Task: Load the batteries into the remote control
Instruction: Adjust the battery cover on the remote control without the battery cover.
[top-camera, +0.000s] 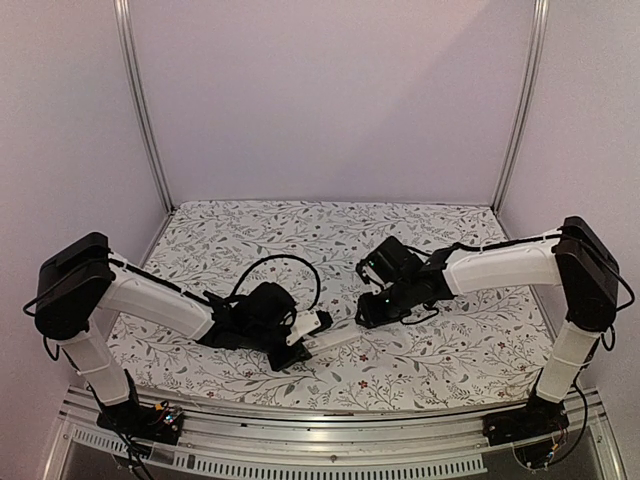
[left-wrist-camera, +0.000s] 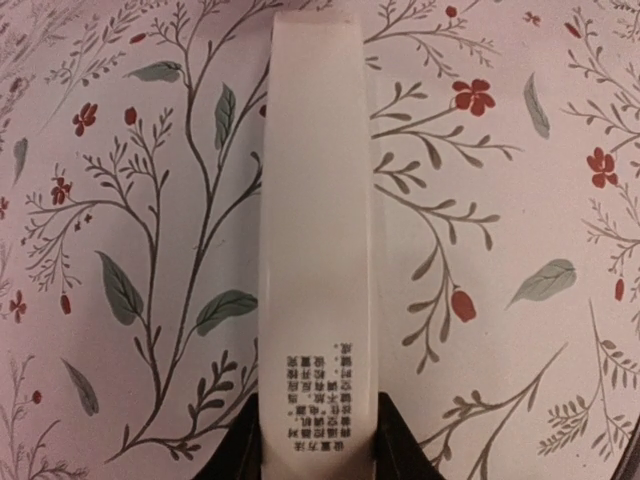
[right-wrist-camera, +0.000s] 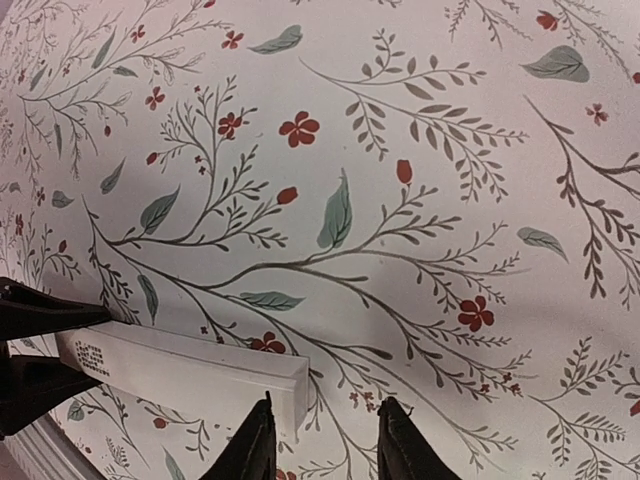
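The remote control (left-wrist-camera: 318, 230) is a slim white bar with a block of small print near its held end. My left gripper (left-wrist-camera: 318, 440) is shut on that end, a black finger on each long side, and holds it just above the flowered cloth. In the top view the remote control (top-camera: 335, 337) sticks out to the right from the left gripper (top-camera: 300, 335). My right gripper (right-wrist-camera: 325, 440) stands open at the remote control's free end (right-wrist-camera: 290, 375), with nothing between its fingers; its left finger is beside that end. The batteries are out of view.
A flowered cloth (top-camera: 330, 235) covers the table. Pale walls and two metal uprights (top-camera: 140, 100) close in the back and sides. A black cable (top-camera: 290, 265) loops over the left arm's wrist.
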